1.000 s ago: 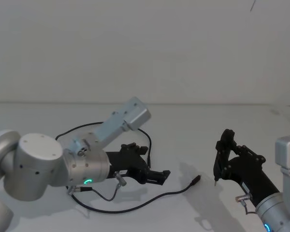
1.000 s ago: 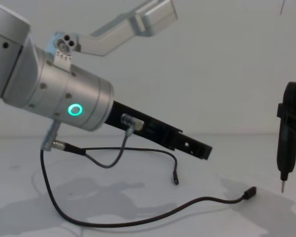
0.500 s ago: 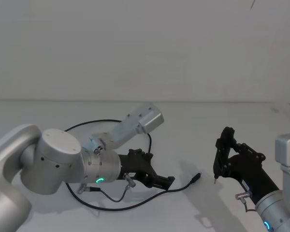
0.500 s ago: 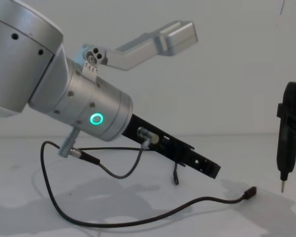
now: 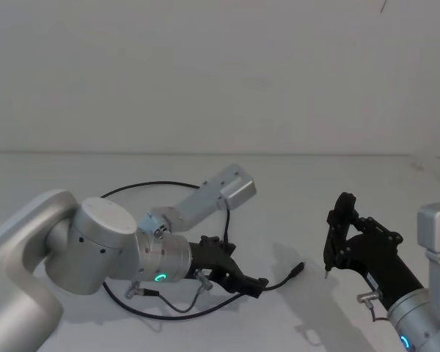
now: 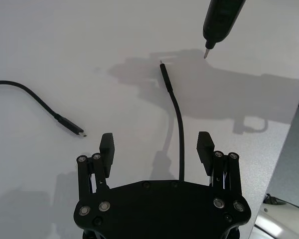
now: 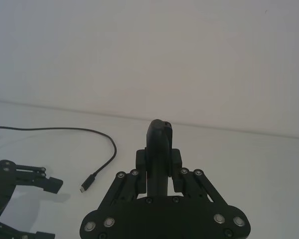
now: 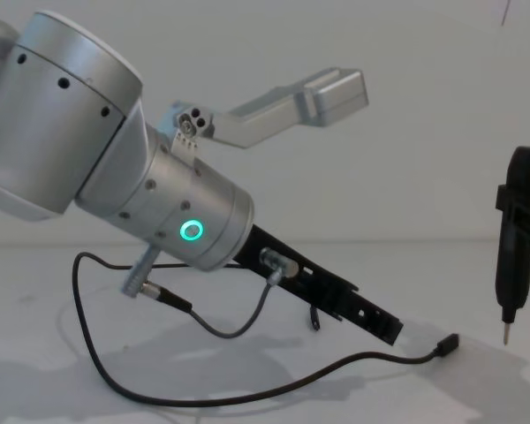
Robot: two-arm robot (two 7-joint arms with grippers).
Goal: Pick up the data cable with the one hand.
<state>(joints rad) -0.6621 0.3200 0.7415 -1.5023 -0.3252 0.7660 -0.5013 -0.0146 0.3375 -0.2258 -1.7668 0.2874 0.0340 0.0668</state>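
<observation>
The data cable (image 5: 218,306) is a thin black line looping over the white table, with one plug (image 5: 298,270) pointing at the right arm. My left gripper (image 5: 251,283), the one hand, hangs low over the cable a short way behind that plug. In the left wrist view the gripper (image 6: 156,147) is open and the cable (image 6: 179,124) runs between its fingers without touching them, closer to one finger (image 6: 205,147). The cable's other plug (image 6: 71,126) lies off to the side. In the chest view the gripper (image 8: 382,323) tilts down just above the cable (image 8: 274,389).
My right gripper (image 5: 339,233) stays at the right, shut on a slim upright black tool (image 8: 519,231) whose metal tip (image 6: 207,50) hovers near the cable's plug (image 8: 446,344). A short grey wire (image 8: 240,327) with silver connectors hangs from the left wrist.
The left arm has reached farther forward and right and has lowered, bringing its open gripper down over the cable near the plug. The right arm and cable have not moved.
</observation>
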